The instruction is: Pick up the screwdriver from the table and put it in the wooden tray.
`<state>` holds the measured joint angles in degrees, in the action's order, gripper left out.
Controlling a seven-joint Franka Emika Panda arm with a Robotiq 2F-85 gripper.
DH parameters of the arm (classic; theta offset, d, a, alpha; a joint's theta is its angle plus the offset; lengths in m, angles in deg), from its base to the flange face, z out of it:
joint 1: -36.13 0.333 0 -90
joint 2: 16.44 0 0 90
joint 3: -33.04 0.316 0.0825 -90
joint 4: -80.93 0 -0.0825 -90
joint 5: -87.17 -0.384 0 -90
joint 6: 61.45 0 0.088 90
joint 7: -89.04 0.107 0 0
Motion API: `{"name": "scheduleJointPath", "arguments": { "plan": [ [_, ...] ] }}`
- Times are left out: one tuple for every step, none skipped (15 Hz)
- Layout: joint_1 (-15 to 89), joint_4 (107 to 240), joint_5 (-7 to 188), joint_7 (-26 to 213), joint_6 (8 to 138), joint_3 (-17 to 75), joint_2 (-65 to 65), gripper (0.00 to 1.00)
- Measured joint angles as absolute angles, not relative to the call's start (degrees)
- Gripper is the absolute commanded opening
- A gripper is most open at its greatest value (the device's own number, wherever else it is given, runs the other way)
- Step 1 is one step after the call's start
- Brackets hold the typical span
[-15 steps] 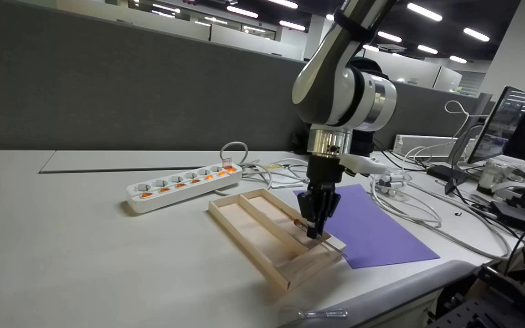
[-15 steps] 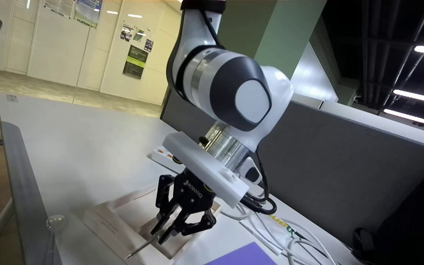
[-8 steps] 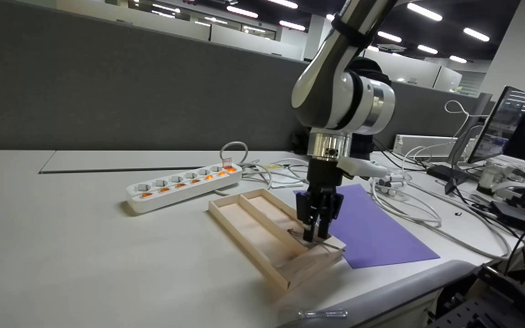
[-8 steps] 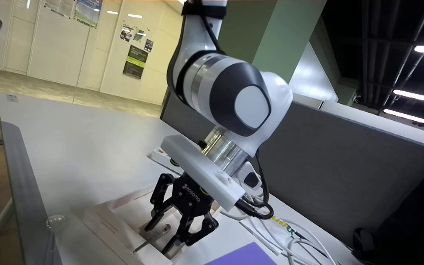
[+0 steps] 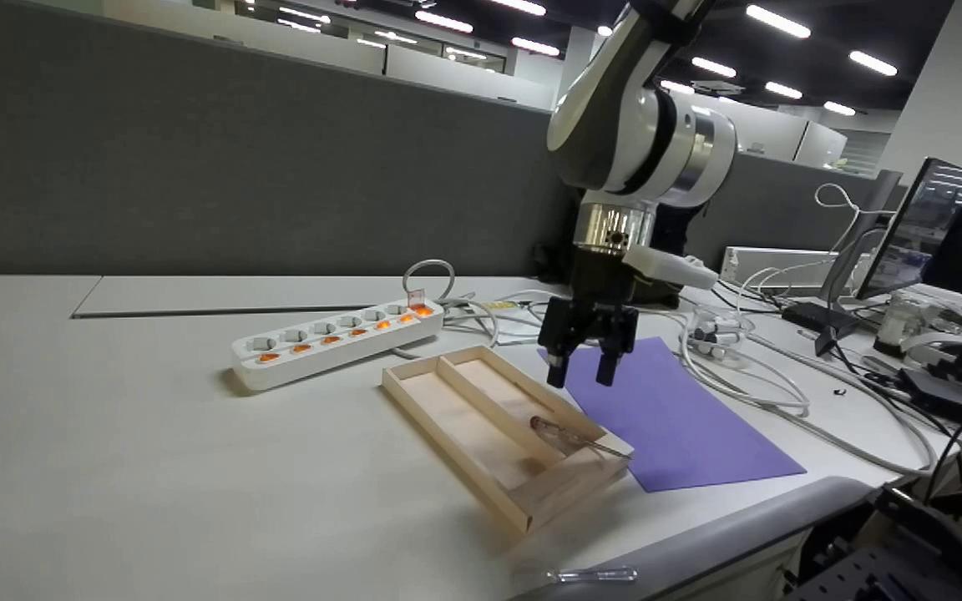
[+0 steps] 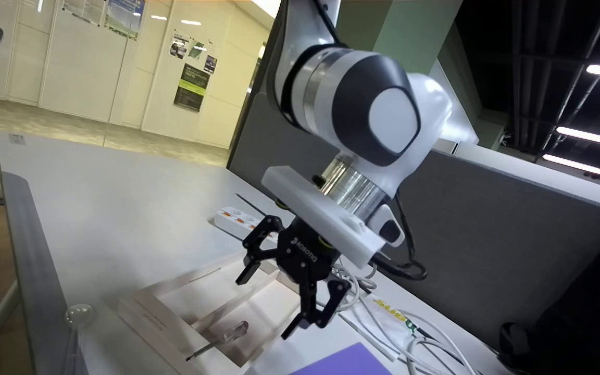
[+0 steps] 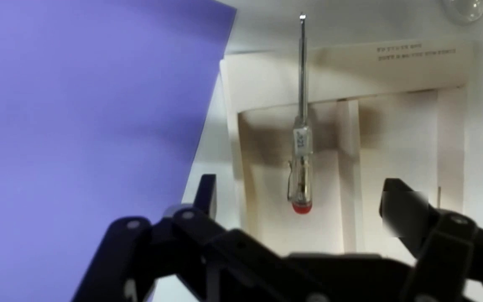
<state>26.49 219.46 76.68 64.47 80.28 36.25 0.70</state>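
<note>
Wrist view shows you the screwdriver [image 7: 302, 134] lying lengthwise in the wooden tray [image 7: 266, 84]: handle in the compartment nearer the purple mat [image 7: 99, 105], tip pointing beyond the end rim. Your gripper [image 7: 299, 188] is spread.

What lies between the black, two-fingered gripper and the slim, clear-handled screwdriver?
Only air: the wrist view shows the whole screwdriver, uncovered, ahead of the open gripper.

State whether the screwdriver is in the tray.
Partly in: the screwdriver has its handle inside the wooden tray, its shaft crossing over the end rim.
</note>
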Motion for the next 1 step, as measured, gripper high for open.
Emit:
{"name": "scheduleJointPath", "arguments": {
  "plan": [
    [26.44,219.42,76.84,64.42,80.19,35.9,-0.93,1.0]
  ]
}}
